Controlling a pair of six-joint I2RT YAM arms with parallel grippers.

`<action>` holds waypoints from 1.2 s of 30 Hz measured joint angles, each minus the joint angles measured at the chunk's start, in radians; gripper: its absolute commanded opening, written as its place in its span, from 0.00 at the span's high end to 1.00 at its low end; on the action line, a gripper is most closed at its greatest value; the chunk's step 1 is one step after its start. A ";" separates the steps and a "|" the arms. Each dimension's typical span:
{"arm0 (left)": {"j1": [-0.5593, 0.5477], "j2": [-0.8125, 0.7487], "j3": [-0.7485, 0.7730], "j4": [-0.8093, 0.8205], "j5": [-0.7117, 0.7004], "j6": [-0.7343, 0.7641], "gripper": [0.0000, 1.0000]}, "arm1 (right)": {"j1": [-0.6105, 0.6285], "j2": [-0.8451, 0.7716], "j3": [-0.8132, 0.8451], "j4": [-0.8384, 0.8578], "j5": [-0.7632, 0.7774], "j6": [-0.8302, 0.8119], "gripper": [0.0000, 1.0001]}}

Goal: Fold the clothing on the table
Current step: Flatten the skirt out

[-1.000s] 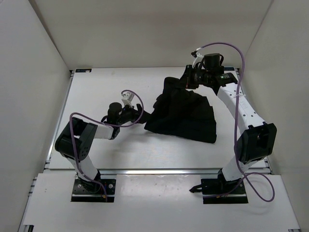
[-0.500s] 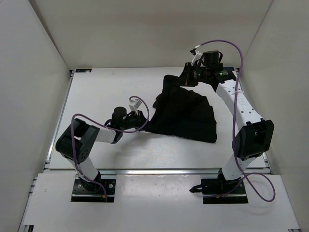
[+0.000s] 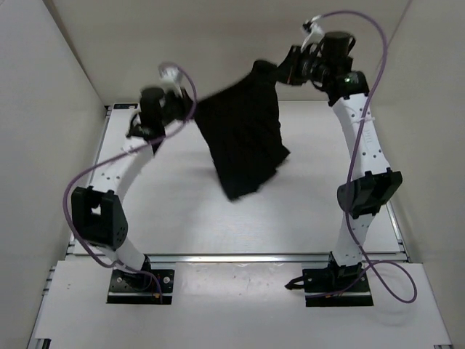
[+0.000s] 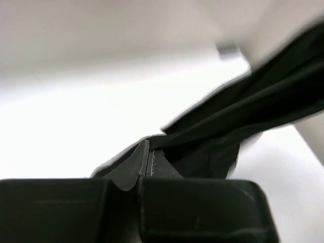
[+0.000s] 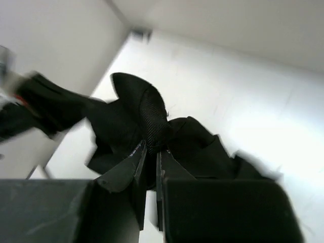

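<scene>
Left gripper is clamped on one edge of the black skirt at ten o'clock, and right gripper is pinched on the other end at one o'clock. The skirt hangs between them above the table, its loose end drooping toward six o'clock.

White panel walls (left, back, right) stand around; a white ledge lies nearest.
</scene>
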 measured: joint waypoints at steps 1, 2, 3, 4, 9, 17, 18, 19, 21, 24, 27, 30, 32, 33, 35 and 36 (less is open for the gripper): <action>0.026 0.031 0.142 -0.048 -0.012 0.023 1.00 | -0.017 0.037 0.097 0.004 -0.003 0.006 1.00; 0.045 0.065 0.298 -0.109 -0.021 0.045 1.00 | -0.035 0.059 0.166 0.015 -0.005 0.014 1.00; 0.059 0.099 0.462 -0.154 -0.034 0.071 1.00 | -0.053 0.064 0.203 0.027 -0.014 0.024 1.00; 0.060 0.116 0.581 -0.185 -0.045 0.098 1.00 | -0.064 0.053 0.204 0.040 -0.027 0.028 1.00; -0.056 -0.010 0.711 -0.263 -0.113 0.222 1.00 | -0.119 -0.188 -0.158 0.107 -0.011 -0.003 1.00; -0.303 -0.374 0.106 -0.399 -0.322 0.354 1.00 | -0.035 -0.562 -0.700 0.026 0.157 -0.118 1.00; -0.319 -0.403 0.071 -0.433 -0.336 0.348 1.00 | 0.001 -0.591 -0.718 0.013 0.172 -0.120 1.00; -0.323 -0.434 0.047 -0.462 -0.343 0.339 1.00 | 0.041 -0.615 -0.726 0.001 0.182 -0.121 1.00; -0.304 -0.507 0.032 -0.501 -0.348 0.312 1.00 | 0.119 -0.653 -0.722 -0.003 0.184 -0.114 1.00; -0.245 -0.596 0.088 -0.495 -0.346 0.276 1.00 | 0.167 -0.637 -0.638 -0.008 0.167 -0.108 1.00; -0.226 -0.599 0.163 -0.398 -0.341 0.250 1.00 | 0.151 -0.560 -0.537 0.002 0.165 -0.120 1.00; -0.209 -0.560 0.156 -0.288 -0.303 0.217 1.00 | 0.093 -0.483 -0.524 0.029 0.156 -0.132 1.00; -0.185 -0.500 0.095 -0.209 -0.267 0.182 1.00 | 0.048 -0.428 -0.556 0.057 0.161 -0.142 1.00; -0.173 -0.459 0.060 -0.180 -0.256 0.164 1.00 | 0.029 -0.397 -0.581 0.066 0.167 -0.149 1.00; -0.151 -0.359 -0.007 -0.143 -0.241 0.135 1.00 | -0.004 -0.323 -0.607 0.069 0.171 -0.161 1.00; -0.141 -0.291 -0.042 -0.130 -0.240 0.122 0.93 | -0.018 -0.274 -0.608 0.073 0.168 -0.168 0.95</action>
